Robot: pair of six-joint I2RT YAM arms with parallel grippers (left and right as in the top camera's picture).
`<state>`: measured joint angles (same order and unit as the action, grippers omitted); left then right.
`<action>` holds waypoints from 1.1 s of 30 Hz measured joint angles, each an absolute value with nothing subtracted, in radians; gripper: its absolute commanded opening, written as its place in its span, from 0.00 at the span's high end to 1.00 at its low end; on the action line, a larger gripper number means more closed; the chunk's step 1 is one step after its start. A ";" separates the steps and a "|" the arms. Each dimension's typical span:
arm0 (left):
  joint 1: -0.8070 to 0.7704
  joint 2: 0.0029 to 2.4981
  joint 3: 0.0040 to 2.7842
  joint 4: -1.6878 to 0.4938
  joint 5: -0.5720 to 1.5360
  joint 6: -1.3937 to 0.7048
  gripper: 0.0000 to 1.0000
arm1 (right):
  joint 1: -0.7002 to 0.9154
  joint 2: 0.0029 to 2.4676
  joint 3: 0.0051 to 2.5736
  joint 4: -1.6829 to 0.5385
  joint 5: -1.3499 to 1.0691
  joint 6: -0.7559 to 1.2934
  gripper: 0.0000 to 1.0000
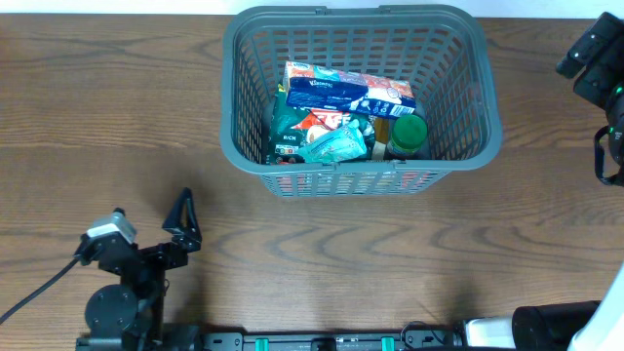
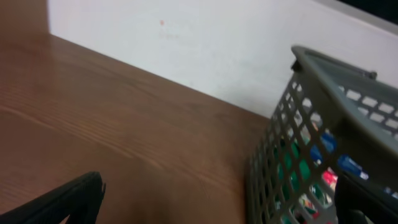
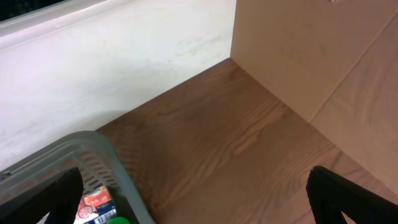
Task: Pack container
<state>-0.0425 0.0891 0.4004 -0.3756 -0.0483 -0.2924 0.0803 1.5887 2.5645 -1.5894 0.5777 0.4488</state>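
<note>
The big dark-grey plastic basket (image 1: 230, 107) sits on the brown wooden tabletop (image 1: 97, 107), ahead and right of the left hand (image 1: 182, 222), and left of the right hand (image 3: 194, 177). Inside are four things: one blue-and-red box (image 1: 346, 90), one green bag (image 1: 290, 132), one pale teal pouch (image 1: 338, 146), one green-lidded bottle (image 1: 408, 132). I see nothing waiting outside, so packing looks done. Both hands are wide open, holding nothing.

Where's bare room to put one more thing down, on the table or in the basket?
Widest bare table: left of the basket, and the strip between its near wall and the left gripper. Inside, there's hardly any free floor right of the blue-and-white box; the middle is crowded around the green-lidded jar.
</note>
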 measured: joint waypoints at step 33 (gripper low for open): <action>-0.042 0.062 0.031 -0.043 0.001 -0.253 0.01 | 0.080 1.588 2.564 -1.589 0.578 0.449 0.02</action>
